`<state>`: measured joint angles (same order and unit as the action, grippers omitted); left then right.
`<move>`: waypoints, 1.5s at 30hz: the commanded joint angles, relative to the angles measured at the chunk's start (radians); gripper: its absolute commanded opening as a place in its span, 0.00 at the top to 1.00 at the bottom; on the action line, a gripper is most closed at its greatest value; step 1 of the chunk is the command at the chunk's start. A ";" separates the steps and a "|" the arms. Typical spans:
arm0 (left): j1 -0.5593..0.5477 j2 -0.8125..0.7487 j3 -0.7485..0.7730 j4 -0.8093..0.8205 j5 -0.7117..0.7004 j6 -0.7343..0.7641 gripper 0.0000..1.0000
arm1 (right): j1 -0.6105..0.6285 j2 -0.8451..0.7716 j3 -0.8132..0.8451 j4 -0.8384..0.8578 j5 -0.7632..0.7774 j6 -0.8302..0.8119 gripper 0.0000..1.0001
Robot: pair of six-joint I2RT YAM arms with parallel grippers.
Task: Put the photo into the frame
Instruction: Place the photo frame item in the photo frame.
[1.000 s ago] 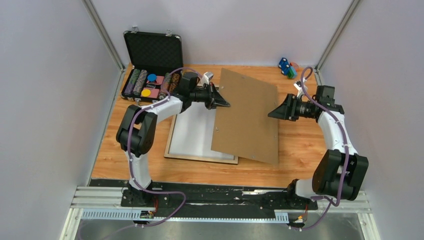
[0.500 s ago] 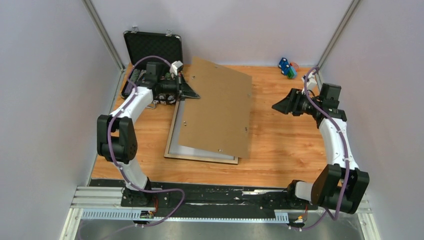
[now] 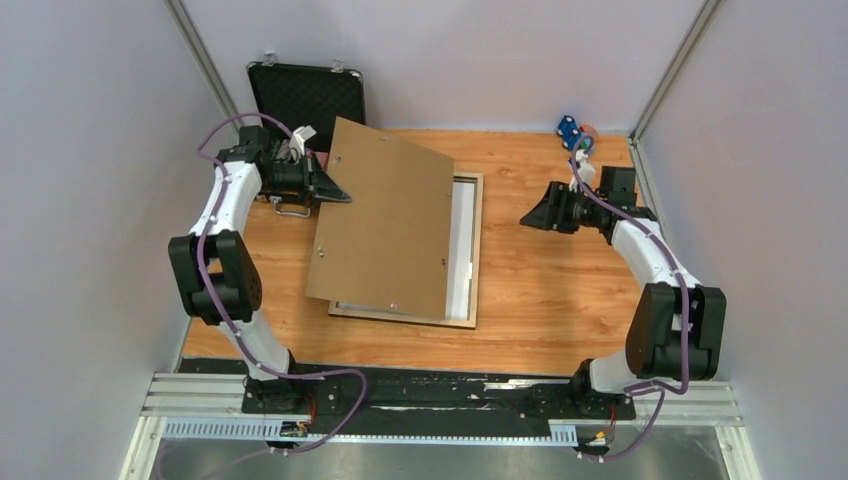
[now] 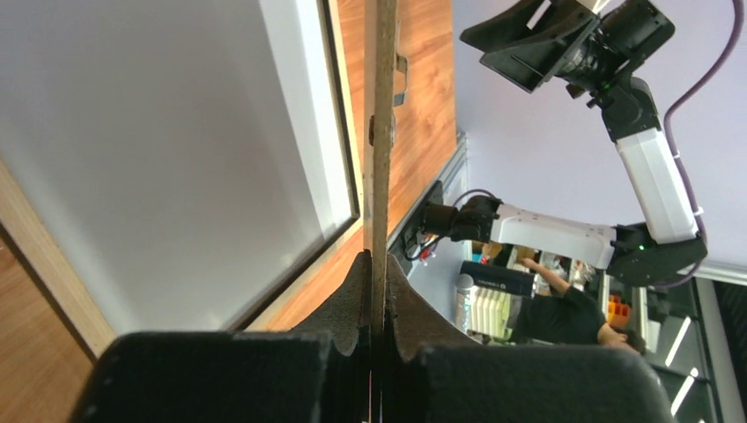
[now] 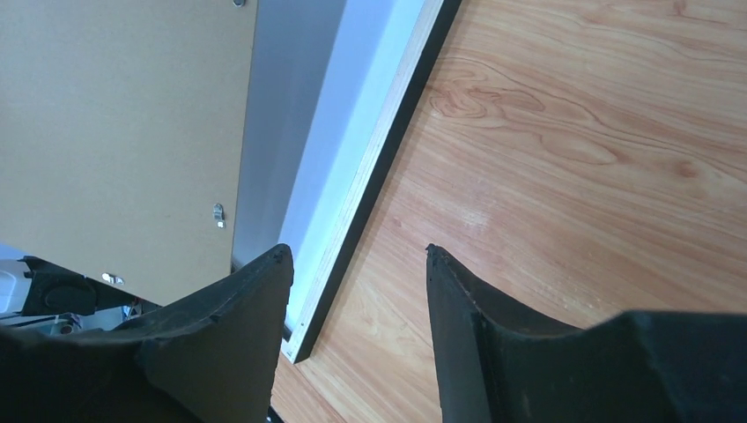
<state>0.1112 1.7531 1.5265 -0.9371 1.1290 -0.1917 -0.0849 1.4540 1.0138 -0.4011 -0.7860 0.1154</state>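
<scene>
Your left tool is clamped shut on the left edge of the brown backing board. The left wrist view shows the board edge-on, pinched between the pads. The board is lifted and tilted, hanging over the left and middle of the frame. It's not seated in it.

The frame lies flat on the counter, long axis running near to far, between the two arms. Only a strip along its right side is uncovered, plus a bit of the near rail.

A white sheet fills the inside of the frame. You can't tell if that's the photo face down or just the pane over white. No beach print shows in any view, so treat the photo's place as unconfirmed.

Your right tool is about half open and empty, hovering above bare counter just right of the frame. In the right wrist view the frame's dark right edge runs diagonally between its fingers.

Key relation: the frame lies to the left of the right tool, which is the one nearer the exposed strip. The left tool is at the far left corner, busy with the board. Likely step is board handling, not yet photo seating.

The chip case sits close behind the left tool, so watch the swing.
</scene>
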 commanded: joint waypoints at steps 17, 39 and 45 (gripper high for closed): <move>-0.007 0.196 -0.006 0.246 0.215 -0.150 1.00 | 0.020 -0.037 -0.046 0.066 0.069 -0.023 0.44; -0.070 0.248 -0.090 0.495 0.223 -0.294 1.00 | 0.019 -0.033 -0.054 0.068 0.079 -0.037 0.44; -0.083 0.268 -0.083 0.495 0.215 -0.288 1.00 | 0.019 -0.036 -0.055 0.066 0.079 -0.039 0.44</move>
<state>0.0383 2.0155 1.4220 -0.4656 1.2530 -0.4522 -0.0666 1.4513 0.9619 -0.3748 -0.7074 0.0948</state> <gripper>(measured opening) 0.019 0.557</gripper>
